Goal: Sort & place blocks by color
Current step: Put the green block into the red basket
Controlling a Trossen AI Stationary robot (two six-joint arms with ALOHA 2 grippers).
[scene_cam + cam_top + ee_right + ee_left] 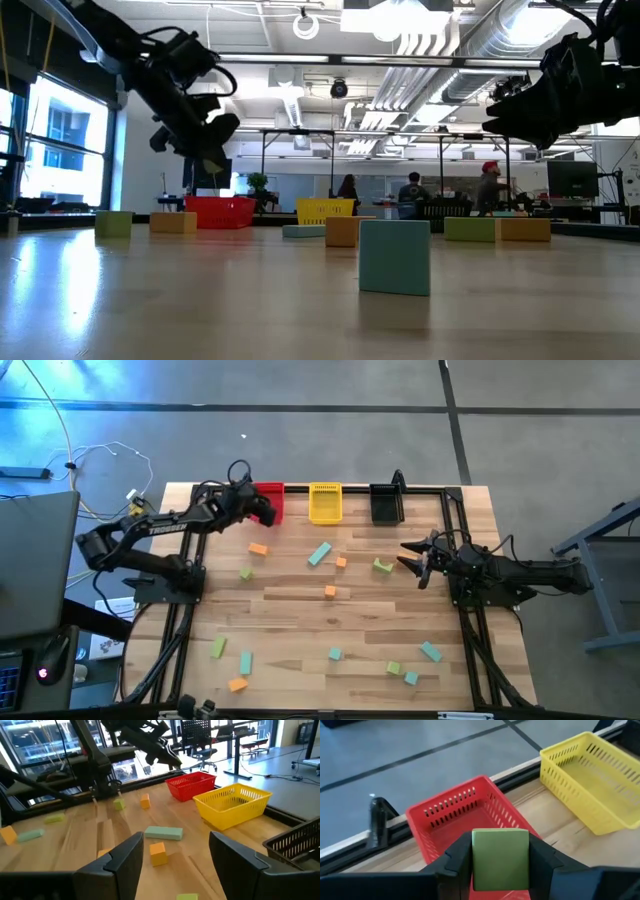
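My left gripper (262, 508) hangs over the red bin (272, 502) at the table's far edge, shut on a light yellow-green block (500, 860). The low view shows it (205, 150) raised above the bin (220, 212). My right gripper (418, 563) is open and raised above the table's right side, next to a yellow-green block (383, 566); its fingers (127, 857) hold nothing. Orange (258, 548), teal (319, 553) and yellow-green (245, 573) blocks lie flat and scattered on the wood. My left gripper pinches the yellow-green block between its two fingers (457, 857), one on each of two opposite side faces (479, 862). The block is lifted clear, above the near end of the red bin (460, 812).
A yellow bin (325, 502) and a black bin (386, 503) stand beside the red one along the far edge. More blocks lie near the near edge, orange (237, 684), teal (430, 651) and green (218, 648). Black rails (455, 520) frame the table. People sit in the room beyond.
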